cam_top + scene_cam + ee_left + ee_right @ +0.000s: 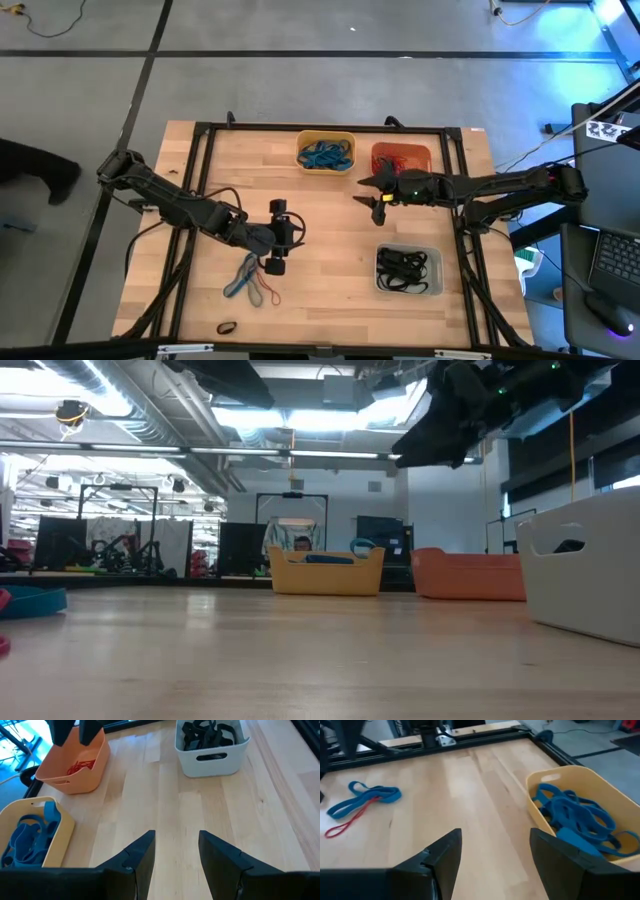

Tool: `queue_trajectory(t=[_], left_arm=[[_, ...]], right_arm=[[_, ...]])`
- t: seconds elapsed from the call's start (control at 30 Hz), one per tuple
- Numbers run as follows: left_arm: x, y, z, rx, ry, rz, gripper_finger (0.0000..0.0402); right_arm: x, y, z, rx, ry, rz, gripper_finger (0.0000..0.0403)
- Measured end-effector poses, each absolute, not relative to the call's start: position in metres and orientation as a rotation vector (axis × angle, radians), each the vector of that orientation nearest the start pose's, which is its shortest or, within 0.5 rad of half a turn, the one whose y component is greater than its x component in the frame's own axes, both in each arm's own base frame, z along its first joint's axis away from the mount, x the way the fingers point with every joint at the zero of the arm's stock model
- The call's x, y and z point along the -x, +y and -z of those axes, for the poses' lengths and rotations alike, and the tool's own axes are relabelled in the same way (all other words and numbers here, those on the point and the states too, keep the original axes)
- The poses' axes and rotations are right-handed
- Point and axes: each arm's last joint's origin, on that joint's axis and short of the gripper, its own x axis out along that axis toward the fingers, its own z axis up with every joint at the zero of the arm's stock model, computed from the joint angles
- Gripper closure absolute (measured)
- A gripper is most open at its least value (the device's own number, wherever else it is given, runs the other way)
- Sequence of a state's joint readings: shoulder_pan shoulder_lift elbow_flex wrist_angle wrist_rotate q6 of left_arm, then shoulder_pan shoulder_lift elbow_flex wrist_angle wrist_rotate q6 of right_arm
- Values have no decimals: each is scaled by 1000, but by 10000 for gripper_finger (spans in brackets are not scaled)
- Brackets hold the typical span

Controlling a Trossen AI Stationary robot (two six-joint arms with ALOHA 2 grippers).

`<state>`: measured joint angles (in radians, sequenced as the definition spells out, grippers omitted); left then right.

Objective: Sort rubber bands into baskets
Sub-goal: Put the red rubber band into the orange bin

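Observation:
Three baskets stand on the wooden table. The yellow basket [326, 150] [580, 815] holds blue rubber bands. The orange one [402, 158] [75, 762] holds red bands. The pale grey one [408, 270] [212, 747] holds black bands. Loose blue and red bands [250, 280] [365, 800] lie flat at the near left, and a single black band [227, 327] lies by the near edge. My left gripper [290, 236] [175, 845] hovers open above the table's middle, beyond the loose bands. My right gripper [366, 194] [495, 845] hangs open just in front of the orange basket, with nothing between its fingers.
A black metal frame [200, 130] runs around the tabletop. Bare wood lies between the two grippers and between the baskets. In the low view, the room behind the table shows racks, screens and a person far back.

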<state>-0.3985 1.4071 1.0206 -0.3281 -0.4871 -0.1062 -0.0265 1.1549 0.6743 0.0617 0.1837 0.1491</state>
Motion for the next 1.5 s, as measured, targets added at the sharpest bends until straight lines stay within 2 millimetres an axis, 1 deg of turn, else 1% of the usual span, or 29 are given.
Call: queue_trajectory(t=[0.17,0.33,0.57,0.8,0.93,1.13,1.37,1.5], left_arm=[[-279,-103,-266,-225,638,-106,253],[-279,-104,-266,-194,637,-90,253],[-262,-125,-258,-214,735,-19,253],[-245,-140,-251,-156,828,-21,253],[-236,-145,-247,-125,878,-40,253],[-235,-152,-229,-139,979,-73,253],[-236,-159,-204,-93,1171,-16,253],[-237,-161,-193,-102,1238,-9,253]], right_arm=[[-248,-12,-250,-104,357,233,171],[-249,-12,-253,-95,327,232,171],[-252,-12,-248,-94,345,233,171],[-261,-12,-239,-93,360,230,171],[-262,-12,-240,-96,346,215,171],[-263,-9,-243,-113,316,129,171],[-263,9,-243,-74,320,38,171],[-263,14,-244,-50,314,19,171]])
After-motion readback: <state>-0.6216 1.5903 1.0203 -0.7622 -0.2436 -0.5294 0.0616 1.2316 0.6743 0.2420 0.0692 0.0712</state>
